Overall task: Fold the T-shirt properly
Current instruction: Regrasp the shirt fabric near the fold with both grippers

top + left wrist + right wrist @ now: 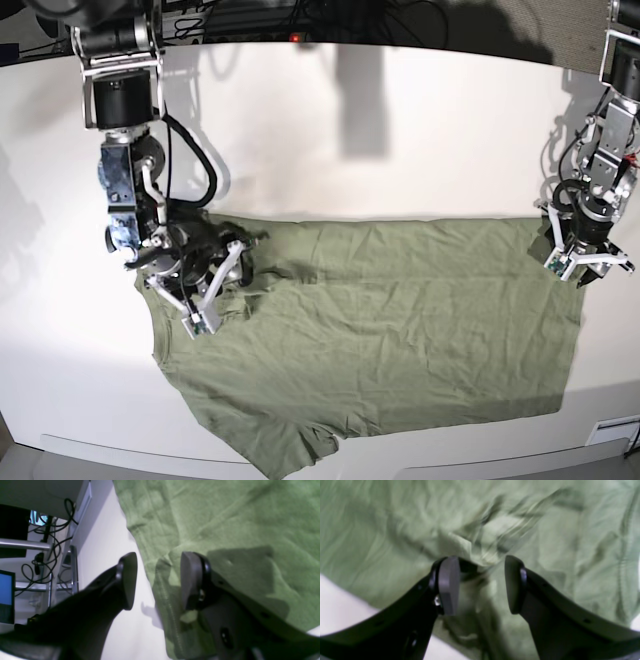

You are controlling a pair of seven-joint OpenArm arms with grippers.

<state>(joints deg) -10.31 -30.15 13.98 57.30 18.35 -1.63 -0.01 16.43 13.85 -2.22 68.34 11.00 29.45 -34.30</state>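
Note:
The sage-green T-shirt (400,330) lies spread and wrinkled on the white table (400,130). My left gripper (578,268) hovers at the shirt's right edge in the base view. In the left wrist view it (158,580) is open astride the stitched hem (170,605), one finger over bare table and the other over cloth. My right gripper (215,288) is over the shirt's left part. The right wrist view shows it (481,585) open just above bunched, blurred cloth (480,537), with nothing pinched between its fingers.
Cables (50,542), a metal frame and a blue screen (6,590) lie beyond the table's edge beside my left gripper. The table's front edge (120,445) runs close under the shirt's lower part. Dark equipment and wires (300,20) line the far side.

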